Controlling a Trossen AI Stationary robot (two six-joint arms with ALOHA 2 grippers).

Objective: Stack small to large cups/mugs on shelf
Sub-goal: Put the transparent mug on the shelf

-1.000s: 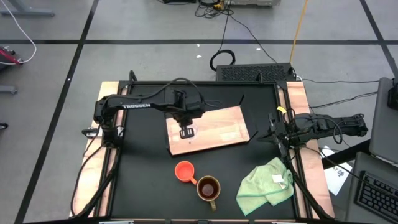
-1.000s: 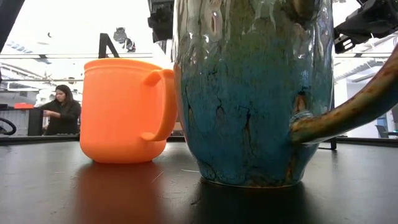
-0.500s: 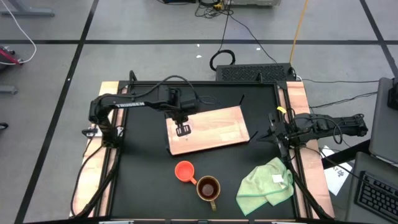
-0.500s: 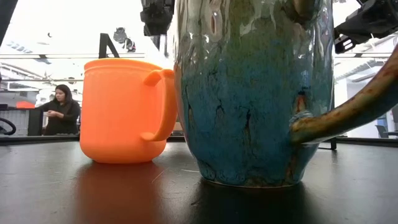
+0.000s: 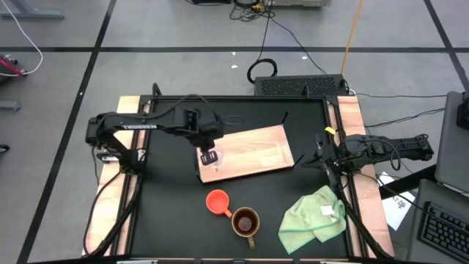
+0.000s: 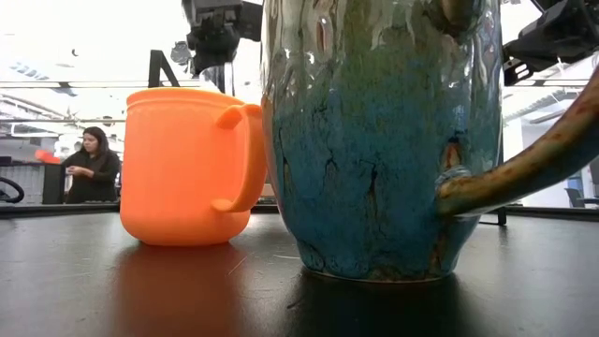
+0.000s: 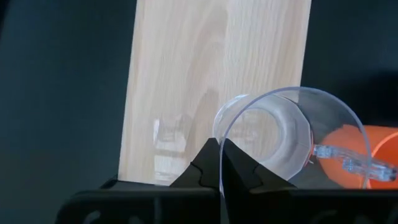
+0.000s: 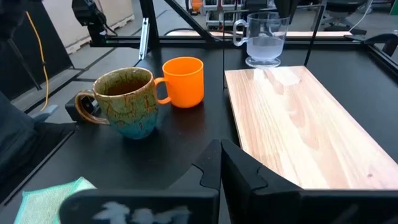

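Note:
My left gripper (image 5: 208, 152) is over the left end of the wooden shelf (image 5: 253, 152), shut on the large clear glass cup (image 8: 263, 38). The cup's base is at the shelf's end; whether it touches the board I cannot tell. The orange cup (image 5: 217, 201) and the brown mug (image 5: 245, 221) stand upright side by side on the black tabletop near the front edge. My right gripper (image 8: 221, 155) waits shut at the table's right edge, touching nothing. My left gripper pinches the glass cup's rim (image 7: 222, 127) between its two fingers, one finger inside the cup and one outside. The fingers come from above, slanting down. The cup hangs upright below them, its clear handle (image 7: 343, 163) on the side away from the fingers.
A light green cloth (image 5: 311, 218) lies crumpled at the front right of the table. Most of the shelf (image 8: 298, 124) to the right of the glass cup is bare. A person stands in the room behind the table.
My left gripper has moved along the shelf toward the table's left edge, sinking a little, still shut on the glass cup. The arm has drawn back with it. The orange cup and the mug have stayed in place.

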